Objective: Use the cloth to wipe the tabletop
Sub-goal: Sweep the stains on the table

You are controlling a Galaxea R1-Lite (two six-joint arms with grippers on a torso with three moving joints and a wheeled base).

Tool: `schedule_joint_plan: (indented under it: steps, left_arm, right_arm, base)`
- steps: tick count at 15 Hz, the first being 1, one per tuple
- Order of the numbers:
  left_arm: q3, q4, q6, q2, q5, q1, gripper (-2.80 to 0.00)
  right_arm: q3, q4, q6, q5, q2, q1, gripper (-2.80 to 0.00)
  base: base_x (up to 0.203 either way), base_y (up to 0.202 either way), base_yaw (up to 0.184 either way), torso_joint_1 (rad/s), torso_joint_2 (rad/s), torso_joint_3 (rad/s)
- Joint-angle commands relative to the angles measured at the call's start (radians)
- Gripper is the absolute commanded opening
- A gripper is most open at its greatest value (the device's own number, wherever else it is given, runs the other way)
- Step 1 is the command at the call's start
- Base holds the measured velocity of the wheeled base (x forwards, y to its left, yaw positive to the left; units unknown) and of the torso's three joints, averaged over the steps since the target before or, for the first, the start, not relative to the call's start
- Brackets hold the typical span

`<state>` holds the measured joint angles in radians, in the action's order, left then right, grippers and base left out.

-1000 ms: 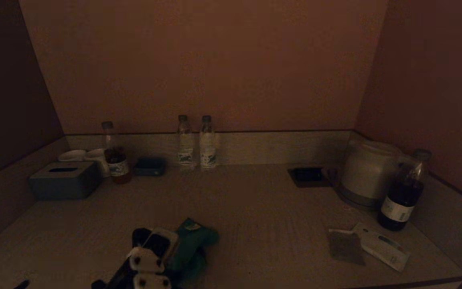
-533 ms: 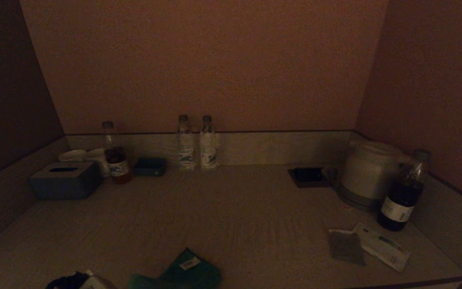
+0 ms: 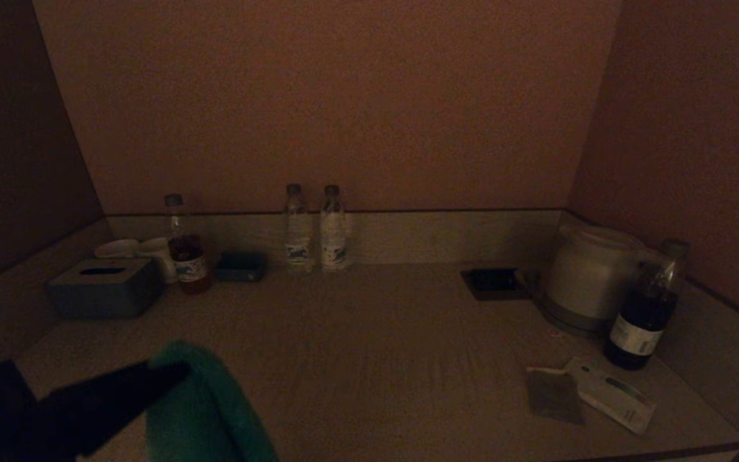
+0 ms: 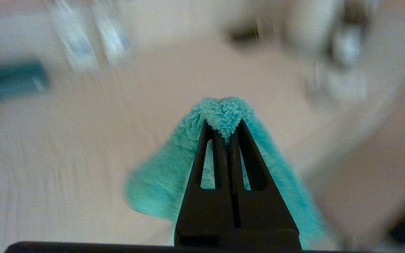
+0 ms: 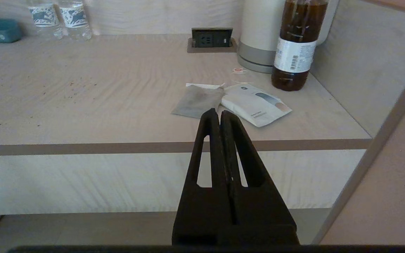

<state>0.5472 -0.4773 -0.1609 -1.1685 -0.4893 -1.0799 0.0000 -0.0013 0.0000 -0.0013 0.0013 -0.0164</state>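
My left gripper (image 3: 174, 370) is shut on a fluffy teal cloth (image 3: 206, 407), which hangs from its tips above the front left of the pale wooden tabletop (image 3: 382, 346). The left wrist view shows the gripper (image 4: 223, 129) with a fold of the cloth (image 4: 223, 112) pinched between the tips and the rest draping down. My right gripper (image 5: 219, 115) is shut and empty, parked in front of the table's front edge; it does not show in the head view.
At the back stand two water bottles (image 3: 315, 228), a tea bottle (image 3: 183, 247), a blue tray (image 3: 240, 265), cups and a grey tissue box (image 3: 103, 289). On the right are a kettle (image 3: 591, 276), a dark bottle (image 3: 645, 308), a socket plate (image 3: 492, 281) and two paper packets (image 3: 587, 394).
My left gripper dropped to the bottom edge of the view with the cloth, then came up at the far left, lifting the cloth off the table and carrying it leftward. The right arm has not moved.
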Motion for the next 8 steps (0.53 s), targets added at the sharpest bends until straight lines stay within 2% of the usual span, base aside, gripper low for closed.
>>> schedule_joint_plan:
  steps: [1, 3, 5, 8]
  left_arm:
    - [0.083, -0.064, 0.003, -0.132, 0.038, 0.121, -2.80]
    - [0.194, -0.162, 0.008, -0.363, 0.071, 0.220, -2.80]
    - [0.364, -0.238, 0.013, -0.607, 0.082, 0.298, -2.80]
    - [0.741, -0.252, 0.019, -0.918, 0.056, 0.382, -2.80]
  right_arm:
    - [0.000, 0.000, 0.000, 0.000, 0.000, 0.000, -2.80]
    - [0.000, 0.000, 0.000, 0.000, 0.000, 0.000, -2.80]
    - [0.000, 0.000, 0.000, 0.000, 0.000, 0.000, -2.80]
    - [0.000, 0.000, 0.000, 0.000, 0.000, 0.000, -2.80]
  base:
    - [0.000, 0.000, 0.000, 0.000, 0.00, 0.000]
    - [0.000, 0.000, 0.000, 0.000, 0.00, 0.000]
    - [0.000, 0.000, 0.000, 0.000, 0.00, 0.000]
    - [0.000, 0.000, 0.000, 0.000, 0.00, 0.000]
